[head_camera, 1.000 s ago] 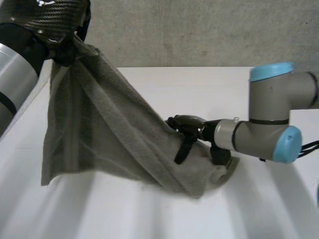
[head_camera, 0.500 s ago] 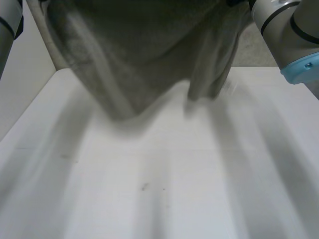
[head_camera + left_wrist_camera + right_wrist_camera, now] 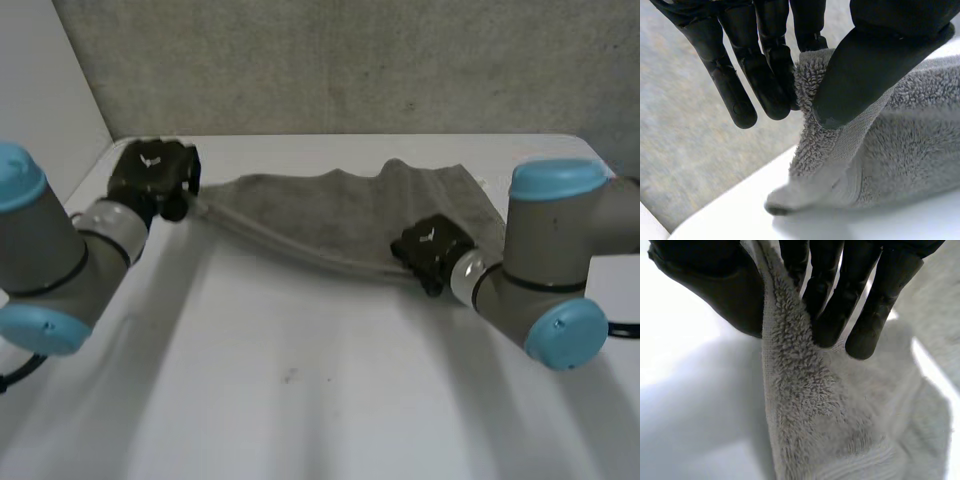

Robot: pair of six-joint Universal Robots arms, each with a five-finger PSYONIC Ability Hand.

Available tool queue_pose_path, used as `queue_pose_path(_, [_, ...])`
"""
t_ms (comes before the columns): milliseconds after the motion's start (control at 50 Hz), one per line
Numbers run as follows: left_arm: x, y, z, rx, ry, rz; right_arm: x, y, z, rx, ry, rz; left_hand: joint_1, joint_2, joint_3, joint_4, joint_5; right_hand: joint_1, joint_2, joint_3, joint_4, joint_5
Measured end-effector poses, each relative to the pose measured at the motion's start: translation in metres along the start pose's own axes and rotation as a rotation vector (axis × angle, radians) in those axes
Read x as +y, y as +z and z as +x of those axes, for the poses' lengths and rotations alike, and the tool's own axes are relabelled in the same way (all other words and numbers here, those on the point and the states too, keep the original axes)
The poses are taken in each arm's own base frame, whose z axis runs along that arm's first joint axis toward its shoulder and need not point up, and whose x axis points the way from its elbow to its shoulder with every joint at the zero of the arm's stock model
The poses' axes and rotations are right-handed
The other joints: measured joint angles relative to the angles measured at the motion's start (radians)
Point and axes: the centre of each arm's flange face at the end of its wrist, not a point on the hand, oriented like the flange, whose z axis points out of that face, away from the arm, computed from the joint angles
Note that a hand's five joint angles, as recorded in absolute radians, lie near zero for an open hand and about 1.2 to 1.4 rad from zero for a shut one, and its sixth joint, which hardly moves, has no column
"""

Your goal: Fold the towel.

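A grey terry towel lies stretched across the far half of the white table, its near edge taut between my two hands. My left hand holds the towel's left corner, which is pinched between thumb and fingers. At the right end of that near edge my right hand grips the towel's edge, thumb on one side and fingers on the other. The towel's far part rests rumpled on the table.
A grey wall rises just behind the table's far edge. A pale panel stands at the far left. Bare white tabletop lies in front of the towel, between my two arms.
The towel hung high from both hands half a second ago; both hands have come down and it now lies spread on the far half of the table.
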Motion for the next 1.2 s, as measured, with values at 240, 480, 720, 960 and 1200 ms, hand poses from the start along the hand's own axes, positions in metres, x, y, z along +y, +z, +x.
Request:
queue_pose_path(240, [-0.013, -0.016, -0.005, -0.006, 0.052, 0.025, 0.011, 0.0, 0.006, -0.004, 0.237, 0.016, 0.0, 0.0, 0.0, 0.0, 0.0, -0.789, -0.782, -0.788, -0.793, -0.841])
queue_pose_path(480, [-0.044, -0.025, -0.017, -0.034, -0.079, 0.108, 0.04, 0.001, 0.029, 0.085, 0.317, -0.001, 0.0, 0.0, 0.0, 0.0, 0.0, -0.795, -0.782, -0.797, -0.795, -0.853])
queue_pose_path(720, [-0.045, -0.025, -0.025, -0.056, -0.102, 0.11, 0.063, -0.004, 0.072, 0.166, 0.336, -0.038, 0.0, 0.0, 0.0, 0.0, 0.0, -0.789, -0.778, -0.795, -0.804, -0.816])
queue_pose_path(960, [-0.034, -0.027, -0.026, -0.058, -0.106, 0.078, 0.079, -0.012, 0.096, 0.159, 0.296, -0.075, 0.0, 0.0, 0.0, 0.0, 0.0, -0.702, -0.699, -0.701, -0.705, -0.721])
queue_pose_path(1200, [-0.031, -0.027, -0.025, -0.057, -0.108, 0.069, 0.089, -0.014, 0.095, 0.114, 0.32, -0.088, 0.0, 0.0, 0.0, 0.0, 0.0, -0.76, -0.749, -0.754, -0.759, -0.801])
